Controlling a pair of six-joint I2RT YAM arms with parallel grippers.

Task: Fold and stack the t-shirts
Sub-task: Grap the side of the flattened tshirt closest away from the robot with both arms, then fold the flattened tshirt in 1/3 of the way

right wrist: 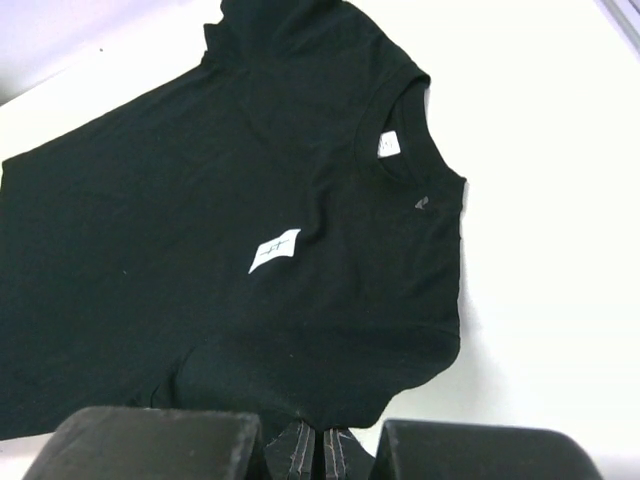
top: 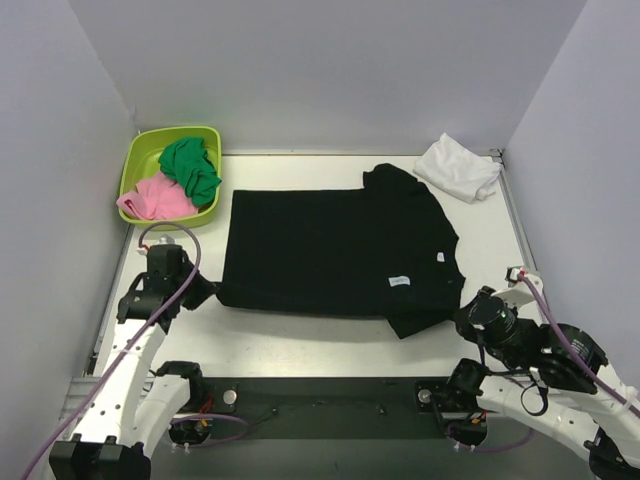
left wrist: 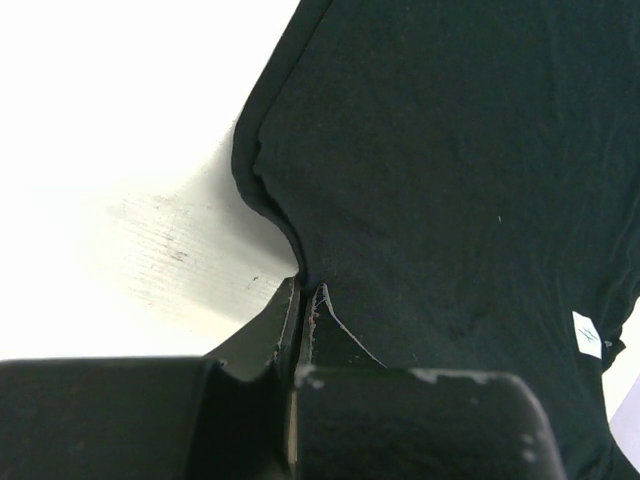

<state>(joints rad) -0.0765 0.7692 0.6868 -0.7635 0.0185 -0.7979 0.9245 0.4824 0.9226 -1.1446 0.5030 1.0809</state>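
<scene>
**Black cloth pinched at two near edges**

Soft and limp, the black t-shirt [top: 330, 250] lay spread flat across the middle of the white tabletop [top: 300, 345], hem to the left, collar to the right. It would likely sag and drape when lifted, so edges and corners seemed the best holds. The left pincer [left wrist: 305, 290] was fully closed on the near hem corner, where the cloth puckered. The right pincer [right wrist: 318, 438] was closed too, apparently nipping the near sleeve's edge. A small white label [right wrist: 274, 250] sat on the matte, faintly wrinkled fabric. The white t-shirt [top: 458, 167] lay crumpled at the far right corner, well apart.
</scene>
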